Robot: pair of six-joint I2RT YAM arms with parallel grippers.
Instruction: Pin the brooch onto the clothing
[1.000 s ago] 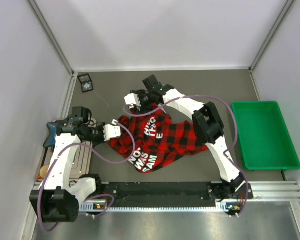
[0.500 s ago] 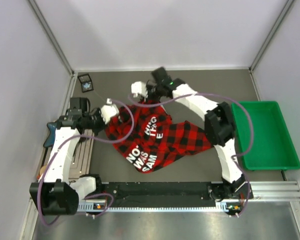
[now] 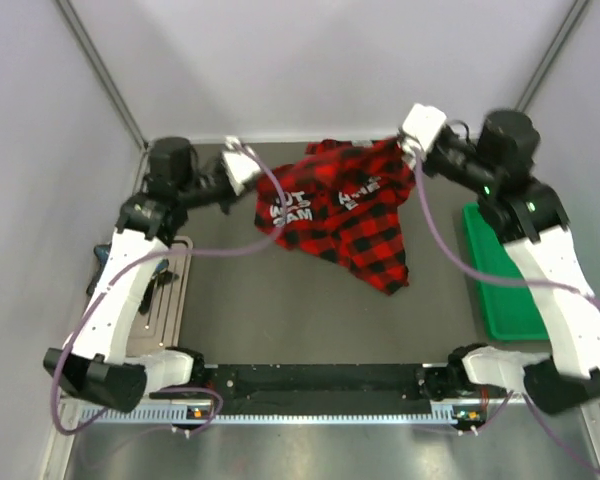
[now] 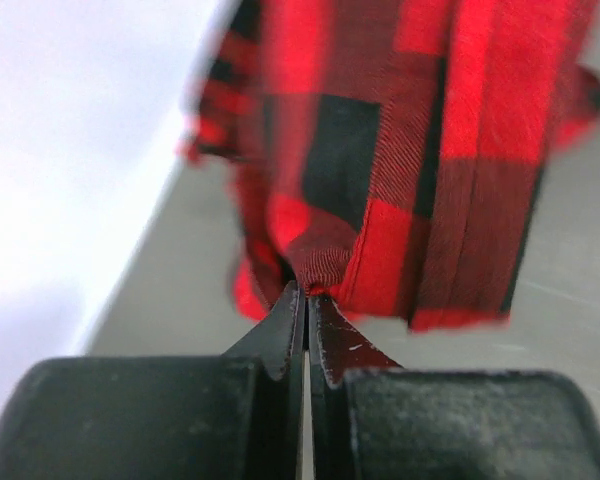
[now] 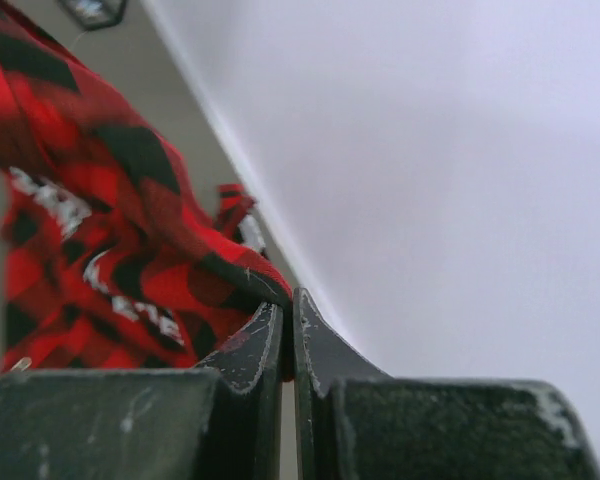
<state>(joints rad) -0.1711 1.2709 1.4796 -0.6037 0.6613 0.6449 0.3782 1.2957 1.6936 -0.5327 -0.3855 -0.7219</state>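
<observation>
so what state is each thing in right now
left gripper: shut on a fold of the shirt
right gripper: shut on the shirt's edge
shirt: lifted, spread between both grippers, lettering facing up, lower part hanging
green tray: lying flat, partly hidden by the right arm
brooch: cannot make it out

The red-and-black plaid shirt [image 3: 360, 215] hangs spread, held up by two edges, white lettering showing.
</observation>
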